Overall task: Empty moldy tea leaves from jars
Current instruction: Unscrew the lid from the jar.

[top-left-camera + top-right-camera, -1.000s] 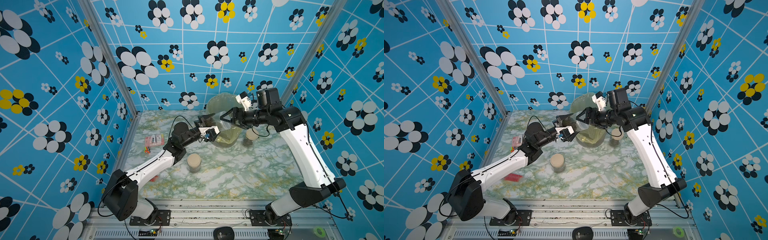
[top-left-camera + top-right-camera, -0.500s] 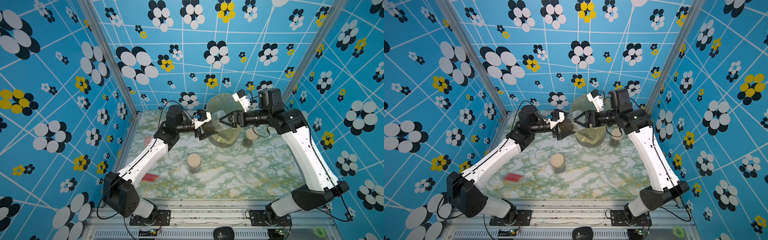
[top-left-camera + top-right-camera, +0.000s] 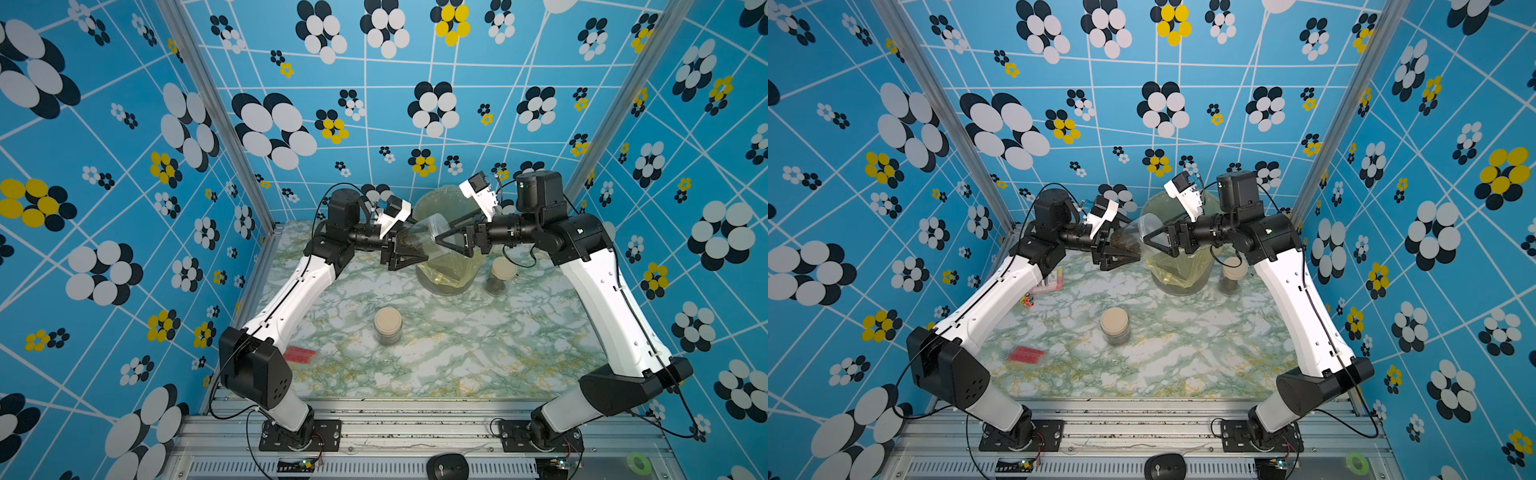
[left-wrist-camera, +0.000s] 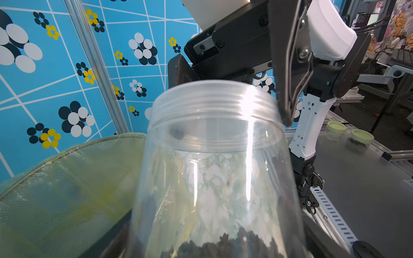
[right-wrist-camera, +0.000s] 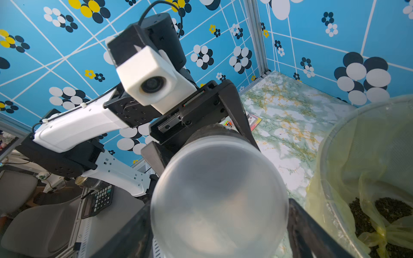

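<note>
**A:** What is being shown at centre frame in both top views?

**B:** A clear jar (image 3: 424, 235) is being held on its side by the left hand (image 3: 415, 255), which is closed around its base end. Its translucent lid (image 3: 1147, 232) is being pinched by the right hand (image 3: 1149, 242). The tea leaves (image 3: 1124, 244) are being kept against the base. The mouth is being held near the left rim of the bin (image 3: 453, 286). One lidded jar (image 3: 387, 326) is standing at lower centre of the desk (image 3: 457, 361), and a second lidded jar (image 3: 500, 274) is standing right of the bin.

**A:** And in the left wrist view?

**B:** The jar (image 4: 214, 167) is filling mid-frame, with the fingers of the right hand (image 4: 288, 89) at its upper right. The bin (image 4: 67, 178) is lying at lower left, beside the mouth rather than under it. If the jar is tipped here once opened, leaves are likely being scattered on the desk.

**A:** And in the right wrist view?

**B:** The lid (image 5: 219, 201) is being clamped at lower centre, with the left hand (image 5: 201, 145) behind it. Whether it is threaded on cannot be told. The smooth lid could be lost from the pinch. The jar could also be twisted round inside the left hand's grip and dropped.
</note>
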`<state>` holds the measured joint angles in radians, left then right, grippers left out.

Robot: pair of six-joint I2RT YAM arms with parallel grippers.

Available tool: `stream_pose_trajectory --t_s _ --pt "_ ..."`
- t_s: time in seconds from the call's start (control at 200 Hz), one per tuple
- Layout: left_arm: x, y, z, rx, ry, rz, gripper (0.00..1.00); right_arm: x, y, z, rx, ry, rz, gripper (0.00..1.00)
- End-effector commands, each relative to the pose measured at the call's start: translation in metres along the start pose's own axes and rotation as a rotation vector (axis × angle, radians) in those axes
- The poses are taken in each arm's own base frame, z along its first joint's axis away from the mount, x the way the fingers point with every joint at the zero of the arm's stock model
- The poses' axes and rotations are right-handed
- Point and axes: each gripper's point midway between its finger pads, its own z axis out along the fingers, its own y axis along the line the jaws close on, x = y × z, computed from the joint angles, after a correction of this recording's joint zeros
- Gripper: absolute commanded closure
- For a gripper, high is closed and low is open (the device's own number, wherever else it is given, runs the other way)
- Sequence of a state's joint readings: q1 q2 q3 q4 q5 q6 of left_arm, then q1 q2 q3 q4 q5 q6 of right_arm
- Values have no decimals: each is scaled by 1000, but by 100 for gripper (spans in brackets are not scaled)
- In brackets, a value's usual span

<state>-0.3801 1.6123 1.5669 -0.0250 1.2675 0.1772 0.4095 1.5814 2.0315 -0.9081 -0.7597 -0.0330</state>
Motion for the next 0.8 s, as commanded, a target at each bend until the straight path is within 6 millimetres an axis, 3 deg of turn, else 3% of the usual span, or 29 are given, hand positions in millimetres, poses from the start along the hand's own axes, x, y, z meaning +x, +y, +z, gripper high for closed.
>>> stream_pose_trajectory --t_s 0.0,0.41,0.795 --pt "-44 -7 -10 38 -54 81 44 41 -9 14 -26 162 19 35" --pt "-39 1 -6 6 -52 92 44 33 -15 9 27 146 -14 1" --pt "-28 10 -11 -149 -32 216 43 11 3 -21 92 -14 98 1"
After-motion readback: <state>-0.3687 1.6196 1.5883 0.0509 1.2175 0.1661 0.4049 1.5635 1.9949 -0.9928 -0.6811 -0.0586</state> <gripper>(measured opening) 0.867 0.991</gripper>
